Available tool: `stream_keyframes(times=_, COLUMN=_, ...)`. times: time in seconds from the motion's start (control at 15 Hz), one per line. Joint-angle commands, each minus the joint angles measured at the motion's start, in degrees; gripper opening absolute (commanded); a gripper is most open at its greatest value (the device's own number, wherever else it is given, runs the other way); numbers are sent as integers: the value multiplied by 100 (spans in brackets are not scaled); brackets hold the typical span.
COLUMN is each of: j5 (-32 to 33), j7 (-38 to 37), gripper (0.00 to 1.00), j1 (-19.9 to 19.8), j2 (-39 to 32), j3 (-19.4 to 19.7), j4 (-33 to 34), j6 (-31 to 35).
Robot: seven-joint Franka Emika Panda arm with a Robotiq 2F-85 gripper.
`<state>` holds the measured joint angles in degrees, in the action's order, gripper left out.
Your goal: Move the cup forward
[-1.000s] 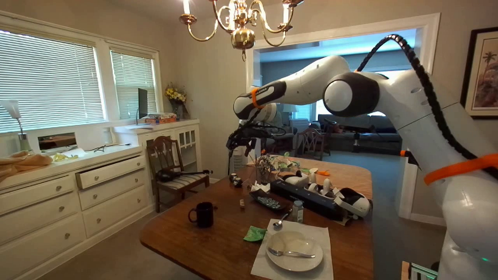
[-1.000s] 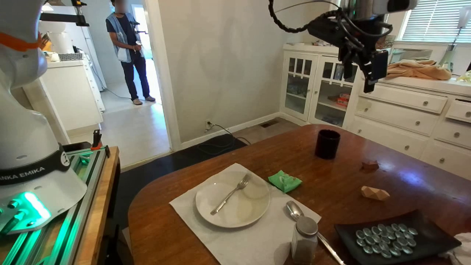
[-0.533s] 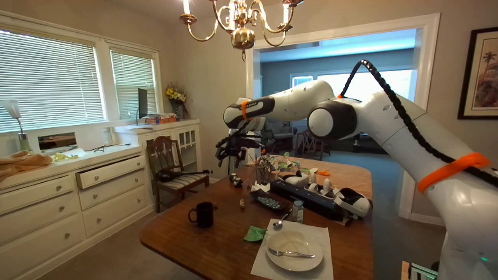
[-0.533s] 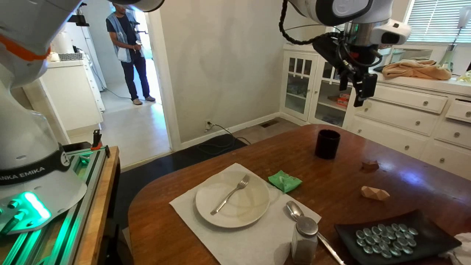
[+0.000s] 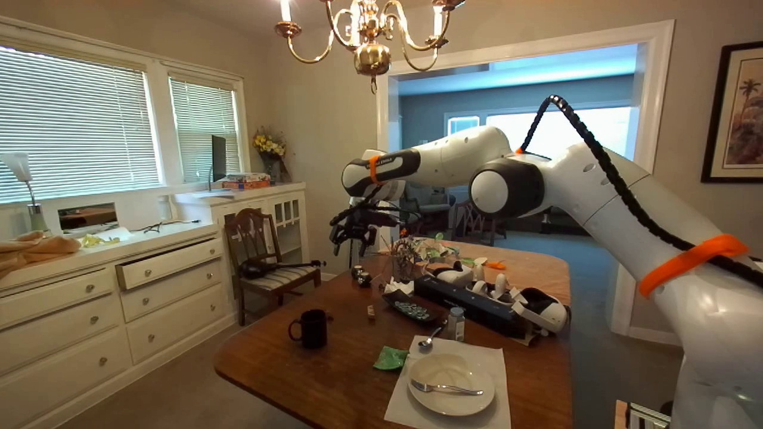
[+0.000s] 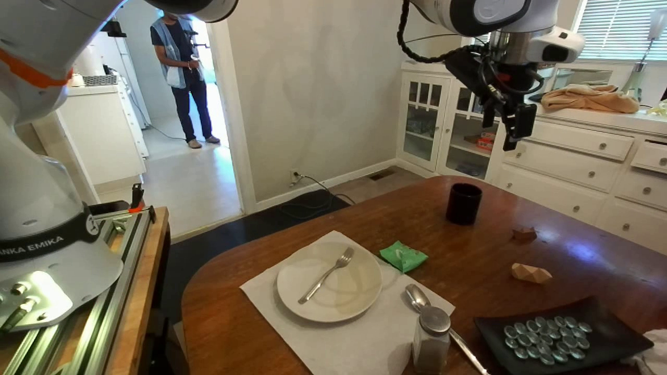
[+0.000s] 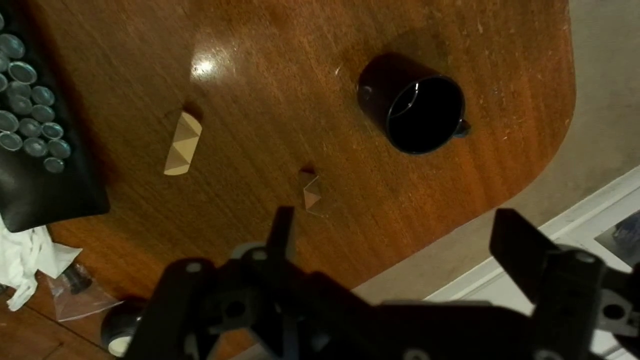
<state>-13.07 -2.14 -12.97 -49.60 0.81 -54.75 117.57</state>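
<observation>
Jaws hang spread wide, higher than the bench point(image 6: 479, 260) and well apart from the black mug point(image 6: 464, 204). Upright, the mug stands near a rounded corner of the bench, its handle point(image 7: 462, 129) pointing to the edge. A brown block point(image 7: 312, 195) lies near it, a tan faceted block point(image 7: 183, 144) farther off. In both exterior views a green packet point(image 6: 404, 257) lies between mug and white plate point(image 6: 357, 289).

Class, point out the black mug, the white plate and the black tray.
Black mug point(image 6: 463, 205), in an exterior view: its outer wall.
White plate point(image 6: 355, 292), in an exterior view: its inner surface.
Black tray point(image 7: 47, 192), in the wrist view: its upper surface.
</observation>
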Motion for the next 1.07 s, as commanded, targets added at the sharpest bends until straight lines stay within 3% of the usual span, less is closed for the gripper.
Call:
stream_keyframes(times=0.0, j5=-137, j7=-63, gripper=100, j1=-23, j2=-345, j3=-76, j4=145, j6=230)
stream_keyframes(times=0.67, j5=-60, j7=-225, gripper=100, j1=220, j2=-1848, j3=-436, j4=1560, j6=395)
stream_keyframes(times=1.0, j5=41, j7=-547, gripper=100, j1=292, j2=-2405, j3=-347, j4=2053, j6=409)
